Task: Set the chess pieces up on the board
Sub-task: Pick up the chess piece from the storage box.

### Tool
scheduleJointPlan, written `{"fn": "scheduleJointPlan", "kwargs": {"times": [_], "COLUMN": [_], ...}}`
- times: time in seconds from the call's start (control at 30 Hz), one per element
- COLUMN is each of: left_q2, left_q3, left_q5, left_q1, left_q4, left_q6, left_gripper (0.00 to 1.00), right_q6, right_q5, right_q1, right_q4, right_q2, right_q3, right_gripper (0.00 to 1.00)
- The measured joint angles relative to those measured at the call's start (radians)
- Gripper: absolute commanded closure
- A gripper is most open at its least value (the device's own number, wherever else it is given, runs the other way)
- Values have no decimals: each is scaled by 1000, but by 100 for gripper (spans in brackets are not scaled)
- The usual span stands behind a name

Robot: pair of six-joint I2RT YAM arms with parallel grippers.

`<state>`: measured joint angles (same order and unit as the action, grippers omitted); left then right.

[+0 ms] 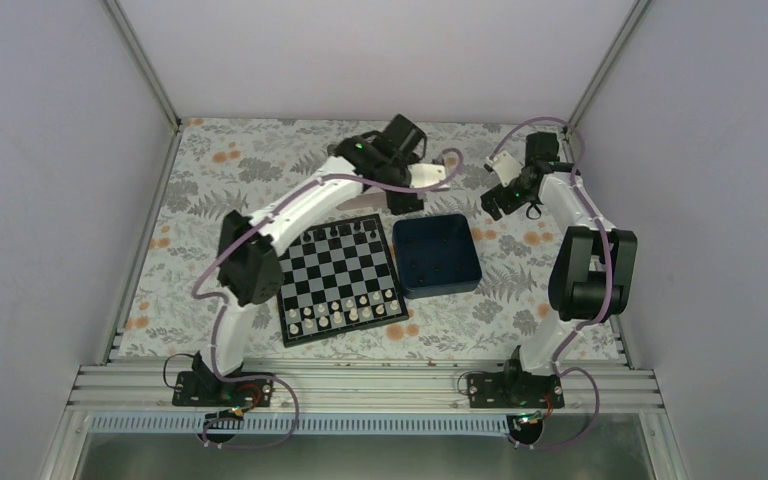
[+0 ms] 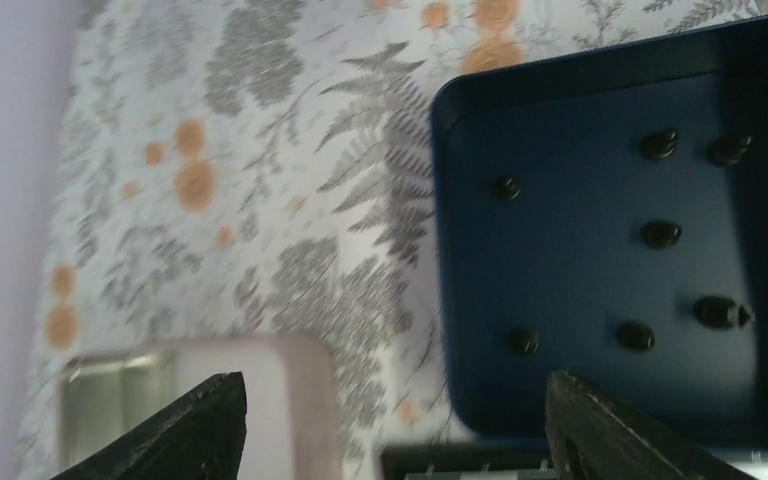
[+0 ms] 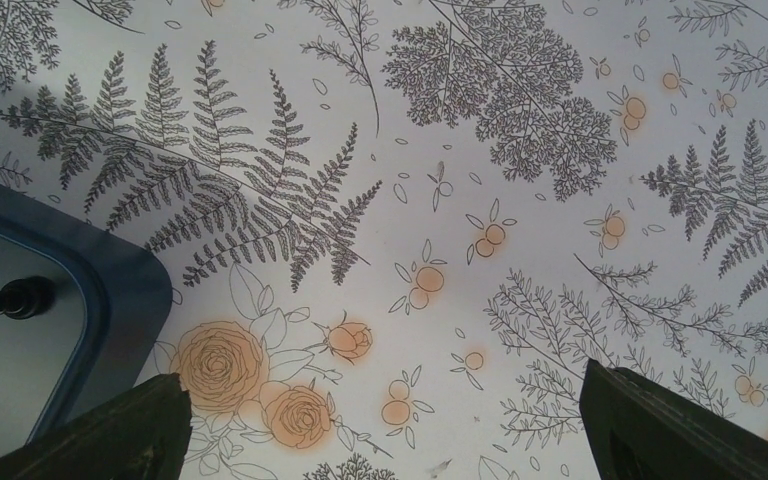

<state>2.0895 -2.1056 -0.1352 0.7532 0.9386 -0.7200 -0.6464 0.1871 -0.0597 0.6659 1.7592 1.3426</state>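
Over the far right corner of the board (image 1: 338,270), the left gripper (image 2: 390,430) hangs with its jaws spread and nothing between them. Several black chess pieces (image 2: 662,234) lie scattered in the navy box (image 1: 440,290) just beside the board, and a few stand along its far row. Two near rows hold the cream chessmen (image 1: 345,312). Beside the box's corner, the right gripper (image 3: 380,430) hovers wide open above the floral cloth (image 3: 520,200).

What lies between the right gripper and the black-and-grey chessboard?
Top view: the navy blue square box, holding black chess pieces, sits between the right gripper and the chessboard.
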Motion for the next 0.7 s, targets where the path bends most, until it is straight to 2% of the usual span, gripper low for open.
{"fn": "scheduleJointPlan", "kwargs": {"times": [0.23, 0.4, 0.7], "left_q2": [210, 340, 395], "left_q3": [-122, -264, -307], "left_q5": [-65, -103, -192], "left_q1": [58, 64, 63], "left_q4": [-2, 19, 35], "left_q6": [14, 26, 25], "left_gripper": [26, 26, 35], "right_q6": [0, 0, 0], "right_q5": [-1, -1, 2], "right_q1": [0, 0, 0], "right_q4": [0, 1, 1], "right_q2": [10, 17, 17], "right_q3": [-2, -2, -2], "right_gripper": [0, 0, 0]}}
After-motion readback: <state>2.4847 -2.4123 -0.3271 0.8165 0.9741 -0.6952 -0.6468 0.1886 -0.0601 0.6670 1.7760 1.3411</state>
